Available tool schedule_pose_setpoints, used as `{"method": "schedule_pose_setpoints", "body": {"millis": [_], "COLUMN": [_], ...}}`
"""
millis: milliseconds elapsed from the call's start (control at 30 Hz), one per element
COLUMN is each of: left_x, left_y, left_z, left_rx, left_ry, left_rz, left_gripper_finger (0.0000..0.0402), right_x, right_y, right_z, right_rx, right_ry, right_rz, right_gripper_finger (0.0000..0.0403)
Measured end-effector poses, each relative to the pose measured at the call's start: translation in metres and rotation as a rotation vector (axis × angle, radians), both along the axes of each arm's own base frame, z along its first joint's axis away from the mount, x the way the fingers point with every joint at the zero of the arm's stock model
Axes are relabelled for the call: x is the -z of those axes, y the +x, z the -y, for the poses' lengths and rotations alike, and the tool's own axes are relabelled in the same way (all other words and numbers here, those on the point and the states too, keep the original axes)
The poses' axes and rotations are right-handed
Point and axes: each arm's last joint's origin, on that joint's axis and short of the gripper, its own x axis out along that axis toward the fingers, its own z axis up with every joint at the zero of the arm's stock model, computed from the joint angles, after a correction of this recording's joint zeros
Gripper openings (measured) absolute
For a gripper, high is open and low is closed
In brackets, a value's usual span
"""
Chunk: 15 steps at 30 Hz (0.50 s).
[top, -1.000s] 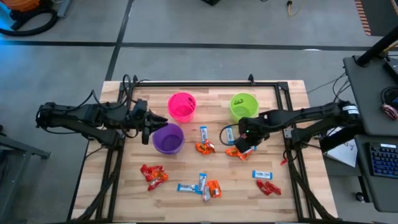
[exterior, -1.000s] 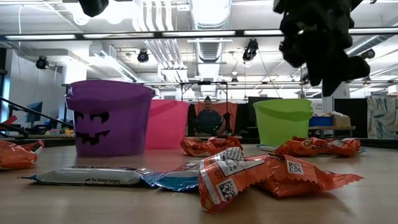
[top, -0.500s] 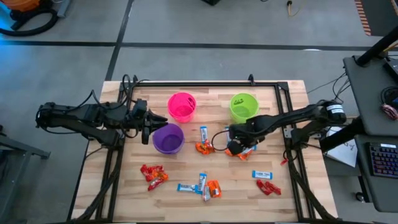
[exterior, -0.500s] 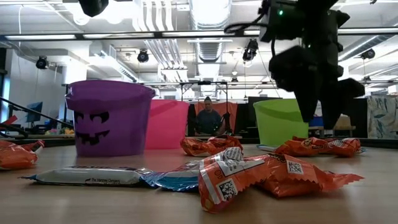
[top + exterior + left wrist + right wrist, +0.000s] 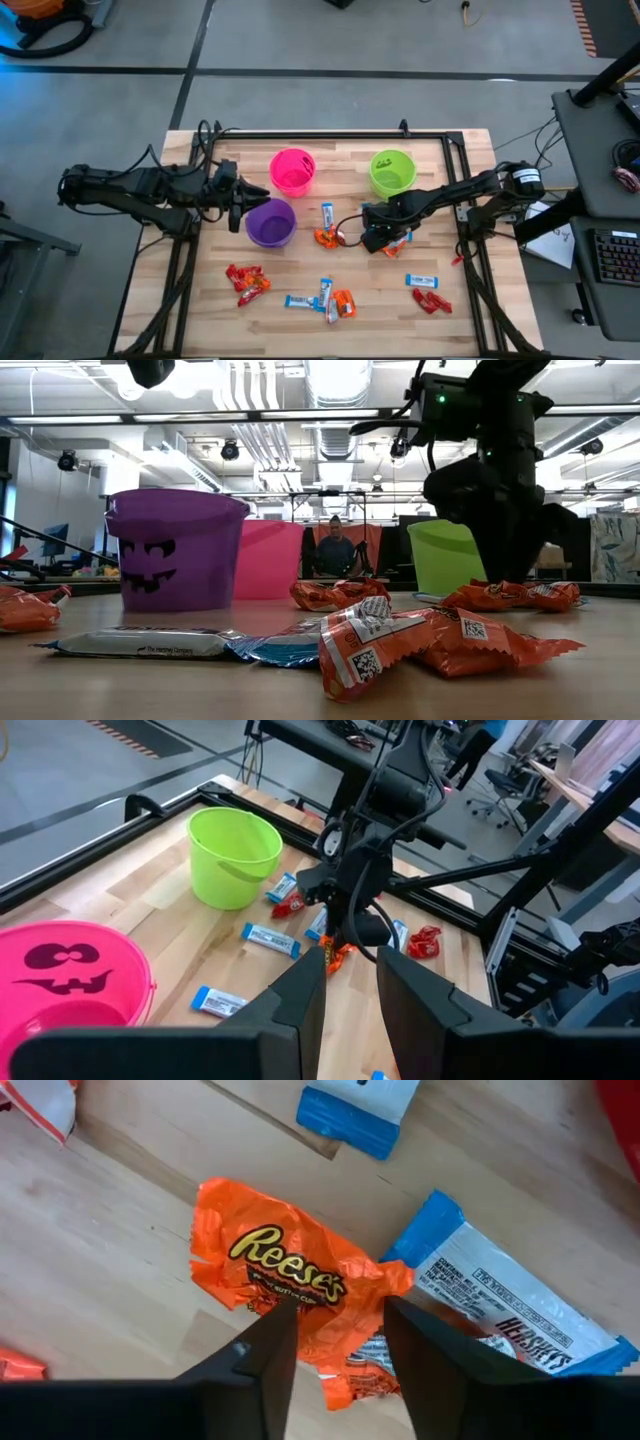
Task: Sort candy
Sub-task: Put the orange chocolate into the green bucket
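The right gripper (image 5: 335, 1345) is hovering low over the surface (image 5: 200, 300), fingers parted astride an orange candy (image 5: 285, 1275) and not yet gripping it. I am judging the risk here: a blue-and-white bar (image 5: 500, 1310) is lying against that candy, so closing could snag both wrappers or push the candy away. The left gripper (image 5: 350, 990) is waiting, part open and empty, beside the purple cup (image 5: 270, 222).

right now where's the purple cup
In the high view the purple cup stands left of centre, just in front of the pink cup, with the left gripper beside it.
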Motion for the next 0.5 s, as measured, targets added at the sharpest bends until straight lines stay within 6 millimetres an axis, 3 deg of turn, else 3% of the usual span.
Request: {"method": "schedule_pose_setpoints", "body": {"millis": [500], "left_x": [0.001], "left_y": [0.0], "left_z": [0.0], "left_rx": [0.003], "left_ry": [0.012], "left_rz": [-0.004], "left_gripper_finger": [0.0077], "right_x": [0.009], "right_y": [0.008], "right_z": [-0.002], "right_rx": [0.002], "right_ry": [0.028], "right_rz": [0.016], "right_gripper_finger": [0.003]}}
